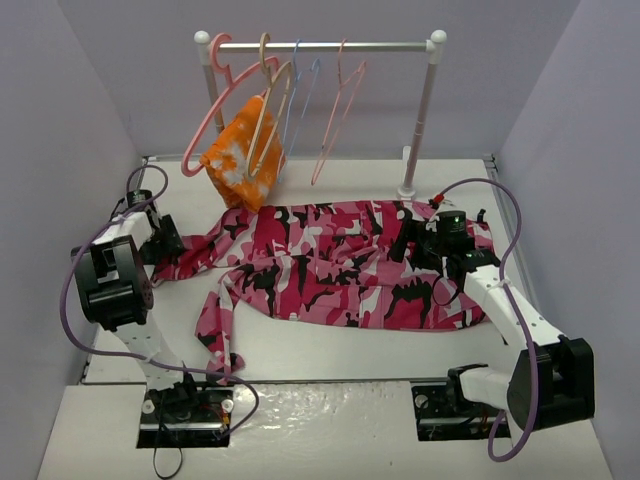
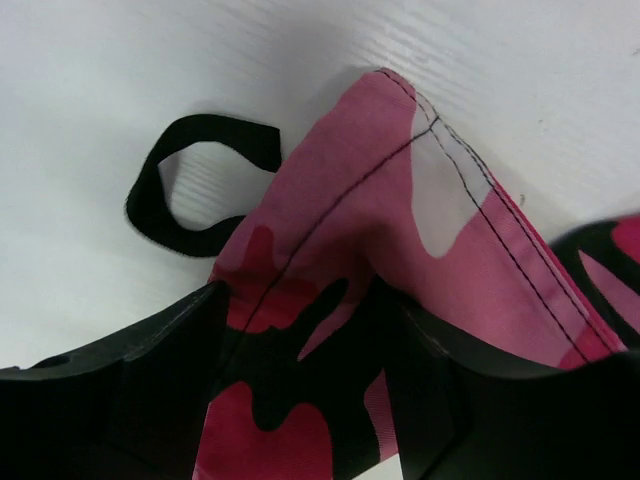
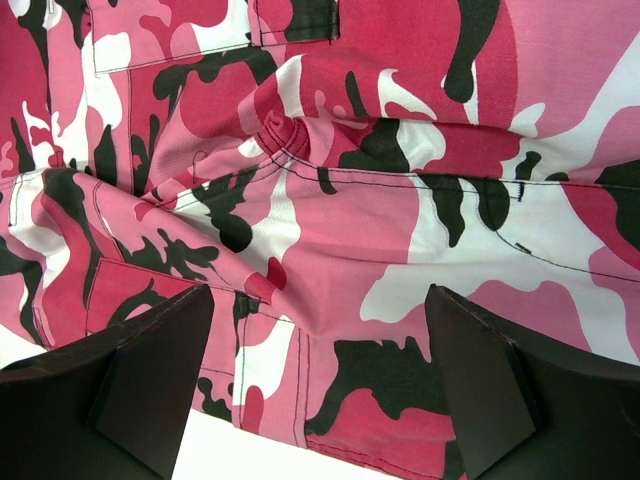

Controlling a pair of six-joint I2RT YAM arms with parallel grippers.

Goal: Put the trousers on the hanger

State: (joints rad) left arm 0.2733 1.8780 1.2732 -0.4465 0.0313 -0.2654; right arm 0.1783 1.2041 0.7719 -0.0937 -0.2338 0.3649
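One trousers, pink-red-white-black camouflage, rumpled flat on the table! Four hangers beyond, one tan hanger among them. Right end effector gapes wide well above the cloth; hem sits between the left end effector fingers. Gripped? Can't tell.

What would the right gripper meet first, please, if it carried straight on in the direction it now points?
The pink, red, white and black camouflage fabric trousers: their rumpled cloth fills the view ahead, between the open fingers of the right gripper. How far off the cloth lies is unclear.
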